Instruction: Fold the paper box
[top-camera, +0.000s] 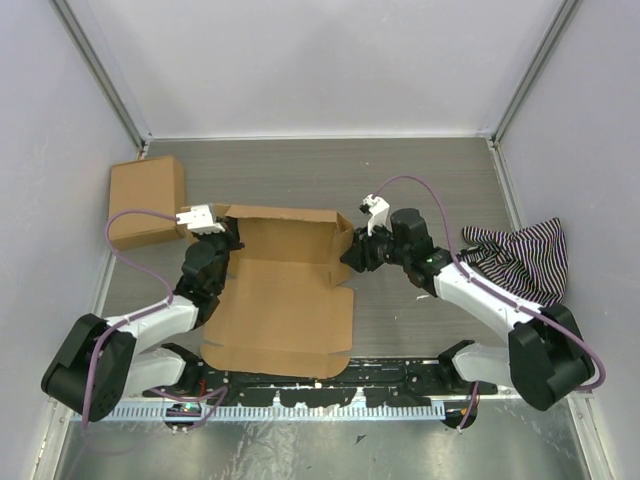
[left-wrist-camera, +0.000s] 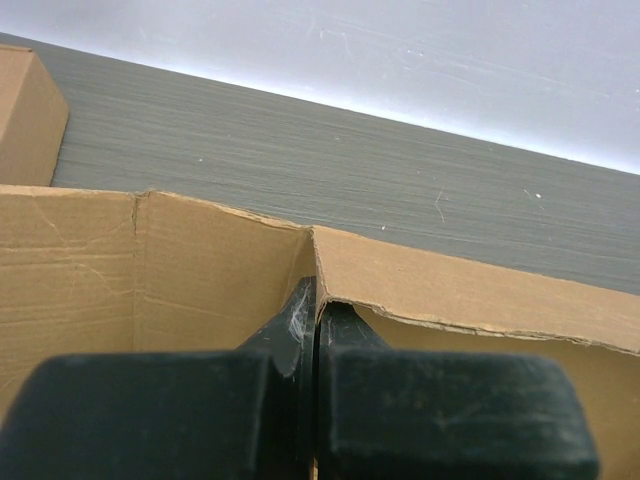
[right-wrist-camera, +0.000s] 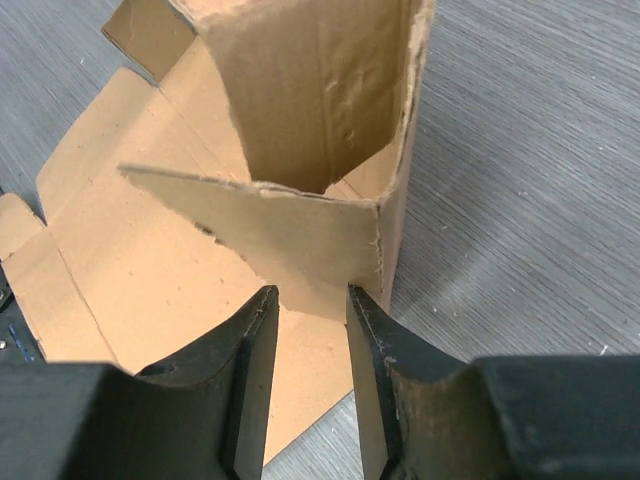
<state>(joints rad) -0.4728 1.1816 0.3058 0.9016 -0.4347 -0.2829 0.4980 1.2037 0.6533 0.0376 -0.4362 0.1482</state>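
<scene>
The grey table (top-camera: 420, 190) carries the paper box (top-camera: 285, 300) at its near middle. The sheet lies mostly flat, its long axis running near to far, with the far panel and corner flaps raised upright. The left gripper (left-wrist-camera: 313, 310) is clamped tight on the upright wall at the far left corner. The right gripper (right-wrist-camera: 312, 300) stands half spread, and the right corner flap's edge meets the gap between its tips, unclamped.

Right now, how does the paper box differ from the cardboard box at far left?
The paper box is an unfolded sheet with only its far walls raised; the closed cardboard box is fully formed. The paper box spreads wider than the closed cardboard box. Both are plain brown cardboard.
</scene>
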